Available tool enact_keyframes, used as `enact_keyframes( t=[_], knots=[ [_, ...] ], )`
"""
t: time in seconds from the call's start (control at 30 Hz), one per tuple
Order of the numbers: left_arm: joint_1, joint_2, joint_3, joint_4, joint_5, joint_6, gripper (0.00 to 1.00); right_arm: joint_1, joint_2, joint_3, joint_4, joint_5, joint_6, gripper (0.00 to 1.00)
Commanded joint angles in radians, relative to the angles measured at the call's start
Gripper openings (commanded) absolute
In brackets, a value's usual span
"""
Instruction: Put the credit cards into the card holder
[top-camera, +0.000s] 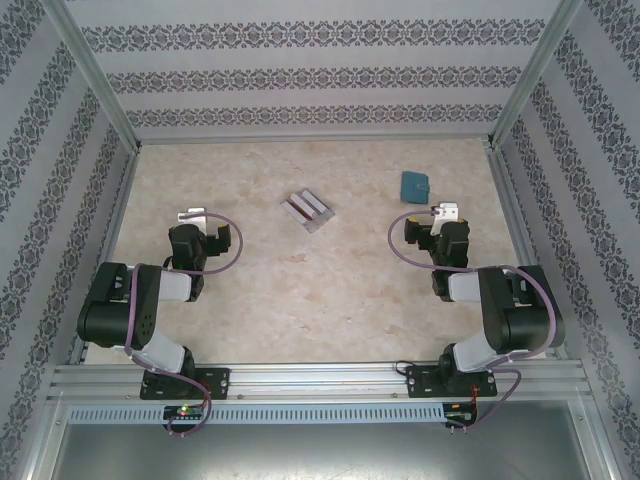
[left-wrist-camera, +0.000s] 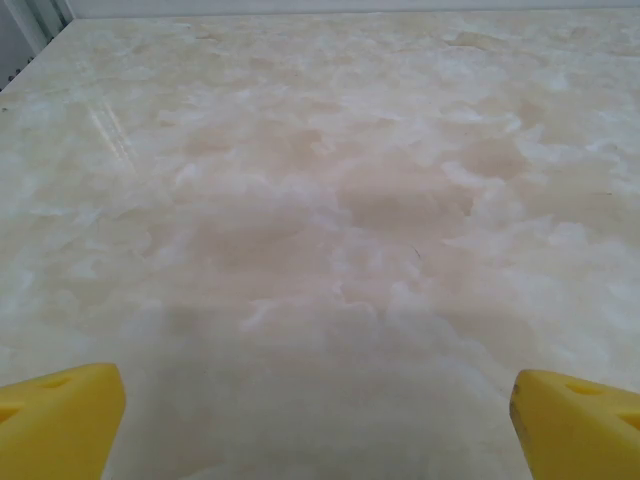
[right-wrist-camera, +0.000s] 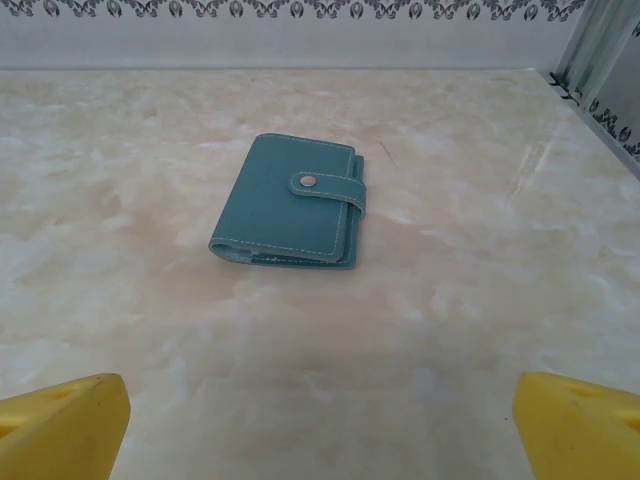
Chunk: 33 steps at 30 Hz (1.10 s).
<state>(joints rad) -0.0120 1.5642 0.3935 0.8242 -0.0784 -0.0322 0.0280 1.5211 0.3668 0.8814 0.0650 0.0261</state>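
A few grey-silver credit cards (top-camera: 307, 209) with dark red stripes lie fanned together at the middle of the marble table. The teal card holder (top-camera: 416, 185) (right-wrist-camera: 290, 215) lies folded shut, its snap tab fastened, at the back right. My right gripper (top-camera: 446, 212) (right-wrist-camera: 320, 425) is open just in front of the card holder, its yellow fingertips (right-wrist-camera: 60, 425) far apart with bare table between them. My left gripper (top-camera: 191, 216) (left-wrist-camera: 318, 425) is open at the left, well to the left of the cards, with nothing between its yellow fingertips (left-wrist-camera: 55, 420).
Patterned walls and an aluminium frame (top-camera: 96, 100) close in the table at the back and both sides. Both arm bases are bolted to a metal rail (top-camera: 320, 380) along the near edge. Bare marble (top-camera: 320, 290) lies between the two arms.
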Motion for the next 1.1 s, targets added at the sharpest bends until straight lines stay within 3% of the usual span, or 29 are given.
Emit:
enact_keyframes(
  t=[0.0,0.87,0.93,1.07],
  knots=[
    [0.0,-0.004,0.015,0.015,0.014,0.014,1.0,-0.004,-0.014,0.019,0.008,-0.022,-0.005,0.98],
    [0.005,-0.015,0.023,-0.003,0.046,0.023,1.0,-0.011,-0.012,0.022,0.002,-0.03,0.004,0.98],
    [0.001,-0.071,0.037,-0.071,0.042,0.026,1.0,-0.017,-0.022,0.02,0.002,0.001,0.021,0.98],
    [-0.007,-0.272,0.143,-0.417,0.006,-0.054,1.0,-0.015,-0.103,0.027,-0.058,0.094,0.05,0.98]
  ],
)
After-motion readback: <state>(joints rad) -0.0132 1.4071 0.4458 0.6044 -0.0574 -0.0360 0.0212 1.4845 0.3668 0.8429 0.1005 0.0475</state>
